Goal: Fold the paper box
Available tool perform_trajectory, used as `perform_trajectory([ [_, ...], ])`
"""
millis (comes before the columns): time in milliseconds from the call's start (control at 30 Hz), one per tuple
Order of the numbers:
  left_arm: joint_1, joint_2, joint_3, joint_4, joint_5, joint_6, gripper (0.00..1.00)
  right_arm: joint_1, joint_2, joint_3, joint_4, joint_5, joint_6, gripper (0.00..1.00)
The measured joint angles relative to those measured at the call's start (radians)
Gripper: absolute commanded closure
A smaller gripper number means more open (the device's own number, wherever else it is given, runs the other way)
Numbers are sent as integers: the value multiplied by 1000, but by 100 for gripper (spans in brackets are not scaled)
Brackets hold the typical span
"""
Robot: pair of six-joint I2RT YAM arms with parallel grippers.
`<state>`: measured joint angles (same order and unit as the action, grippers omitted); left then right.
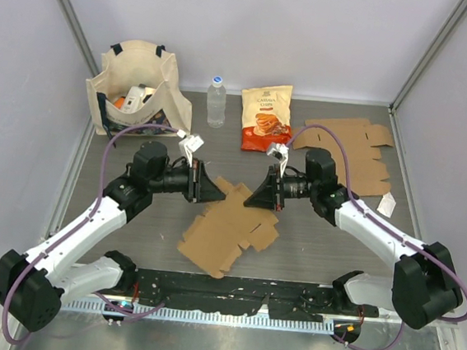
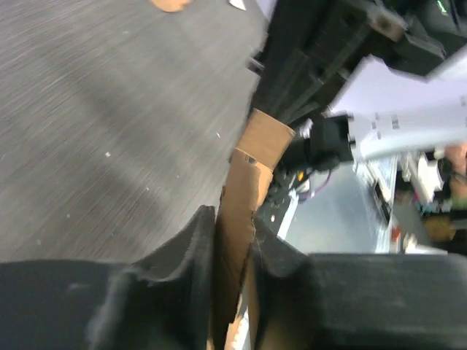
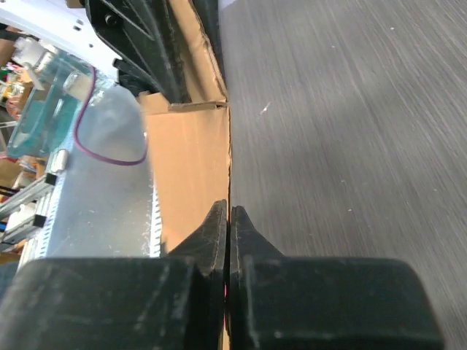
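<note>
Brown cardboard, flat and unfolded, held above the grey table [image 1: 334,243] just past the arm bases: the paper box [image 1: 226,234], one corner pointing toward the near rail, flaps spread. Raised well clear of the table at its far edge, between the two arms. Being released there on the left by the left gripper [image 1: 214,190], jaws opening around a flap (edge-on in the left wrist view, rising out from between the black fingers [image 2: 182,255]). Gripped from the other side by the right gripper [image 1: 254,197], fingertips pressed together on the sheet's edge in the right wrist view, with cardboard reaching away to their left. Both grippers facing each other, near but apart. Farther back, right of centre: a second cardboard blank [image 1: 355,154], lying flat. Beyond the grippers: an orange snack bag [image 1: 266,119] lying on the table, a clear water bottle [image 1: 217,101] upright just beside it. In the far left corner: a cream tote bag [image 1: 139,83], open, with items inside.
</note>
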<state>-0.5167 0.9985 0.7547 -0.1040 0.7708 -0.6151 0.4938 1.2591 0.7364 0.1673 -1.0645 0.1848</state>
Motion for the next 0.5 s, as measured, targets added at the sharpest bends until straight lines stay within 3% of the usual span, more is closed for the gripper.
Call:
perform_trajectory([
  [33,2,0,0,-18,-54,11,47,0,0,-2,-12,0,15,99],
  [67,5,0,0,-37,-98,19,28,3,0,-2,-12,18,19,99],
  [167,5,-25,-3,-104,-289,-4,21,7,2,2,-49,104,29,99],
  [233,5,-75,-29,-133,-419,-38,24,6,23,15,-88,165,37,99],
  [367,5,-229,-118,-175,-623,-85,41,5,93,36,-141,253,59,99],
  [433,5,-287,-163,-169,-655,-95,47,5,132,39,-173,288,69,99],
  [500,5,-296,-199,-127,-637,-107,63,9,159,39,-201,308,76,99],
])
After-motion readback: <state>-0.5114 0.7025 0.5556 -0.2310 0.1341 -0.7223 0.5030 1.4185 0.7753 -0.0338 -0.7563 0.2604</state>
